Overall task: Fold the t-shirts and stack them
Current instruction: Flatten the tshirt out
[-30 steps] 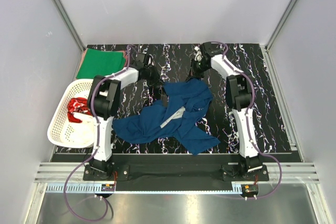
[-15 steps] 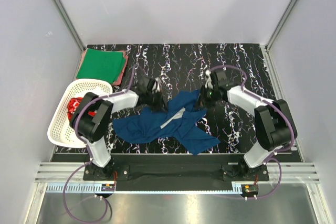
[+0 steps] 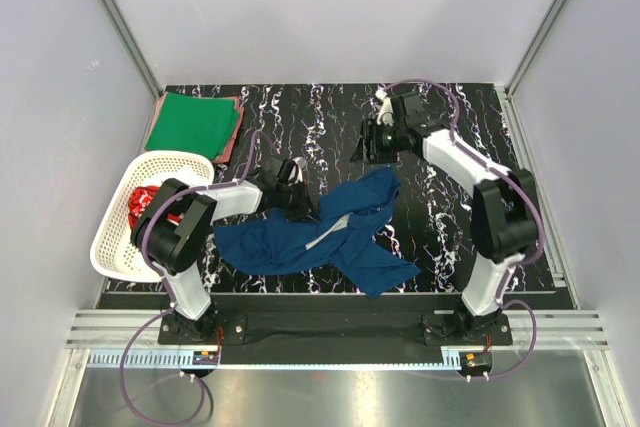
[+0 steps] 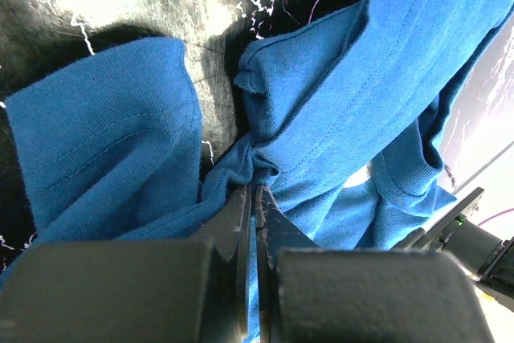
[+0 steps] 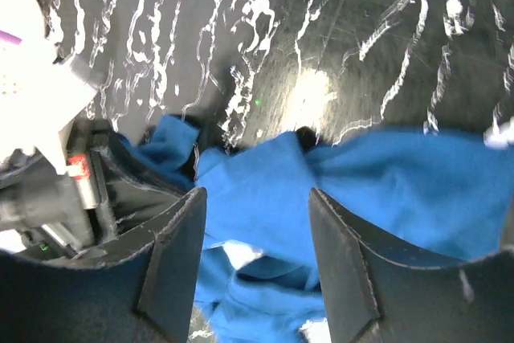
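Observation:
A dark blue t-shirt [image 3: 330,237] lies crumpled in the middle of the black marbled table. My left gripper [image 3: 295,195] is shut on a bunched fold at its left upper edge; in the left wrist view the fingers [image 4: 255,190] pinch blue cloth [image 4: 345,78]. My right gripper [image 3: 375,142] hovers open just beyond the shirt's far corner, and its fingers [image 5: 257,198] hold nothing, with the blue cloth [image 5: 385,174] below them. A folded green t-shirt [image 3: 190,122] sits at the far left on a reddish-pink one [image 3: 234,132]. A red t-shirt with white print [image 3: 147,207] lies in the basket.
The white lattice basket [image 3: 120,247] stands at the table's left edge, beside the left arm. Grey walls and metal rails enclose the table on three sides. Bare marbled tabletop [image 3: 470,197] shows to the right of the shirt.
The right gripper opened and let go of the blue shirt, then drew back toward the far side. The left gripper stayed shut on the shirt, whose right corner dropped to the table.

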`<state>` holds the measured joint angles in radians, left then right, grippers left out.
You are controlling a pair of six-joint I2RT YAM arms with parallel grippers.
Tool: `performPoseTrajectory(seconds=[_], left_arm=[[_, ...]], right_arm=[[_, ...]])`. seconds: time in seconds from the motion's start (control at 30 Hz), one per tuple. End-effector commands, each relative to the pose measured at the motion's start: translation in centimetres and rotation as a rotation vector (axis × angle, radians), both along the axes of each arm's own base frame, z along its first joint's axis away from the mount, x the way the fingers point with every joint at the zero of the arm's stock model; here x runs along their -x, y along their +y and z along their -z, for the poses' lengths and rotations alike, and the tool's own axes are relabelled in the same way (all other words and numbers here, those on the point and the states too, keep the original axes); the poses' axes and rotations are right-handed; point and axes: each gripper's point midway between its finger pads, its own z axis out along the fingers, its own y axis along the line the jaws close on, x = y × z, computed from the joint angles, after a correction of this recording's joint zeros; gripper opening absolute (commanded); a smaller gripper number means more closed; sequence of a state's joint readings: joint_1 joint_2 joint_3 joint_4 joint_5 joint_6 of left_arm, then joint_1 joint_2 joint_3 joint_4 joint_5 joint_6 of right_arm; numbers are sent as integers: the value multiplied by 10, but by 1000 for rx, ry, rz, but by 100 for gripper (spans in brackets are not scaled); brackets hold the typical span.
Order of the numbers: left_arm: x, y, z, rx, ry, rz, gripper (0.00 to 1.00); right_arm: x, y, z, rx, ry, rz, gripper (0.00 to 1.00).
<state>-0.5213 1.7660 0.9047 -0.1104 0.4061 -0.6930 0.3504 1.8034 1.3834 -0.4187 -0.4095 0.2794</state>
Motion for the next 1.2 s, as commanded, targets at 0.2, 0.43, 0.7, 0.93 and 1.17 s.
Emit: performPoseTrajectory(seconds=[0.2, 0.43, 0.7, 0.93, 1.17], left_arm=[[2, 6, 10, -42, -28, 6, 0], [6, 10, 8, -50, -39, 4, 0], [6, 7, 10, -37, -25, 3, 0], [3, 7, 7, -39, -28, -6, 0], [3, 5, 8, -33, -18, -17, 0]], right_arm=[[-14, 32, 57, -49, 115, -252, 61], [-8, 35, 80, -56, 199, -286, 63], [5, 42, 80, -103, 245, -334, 56], [1, 41, 84, -79, 267, -337, 54], [-12, 55, 71, -141, 193, -344, 6]])
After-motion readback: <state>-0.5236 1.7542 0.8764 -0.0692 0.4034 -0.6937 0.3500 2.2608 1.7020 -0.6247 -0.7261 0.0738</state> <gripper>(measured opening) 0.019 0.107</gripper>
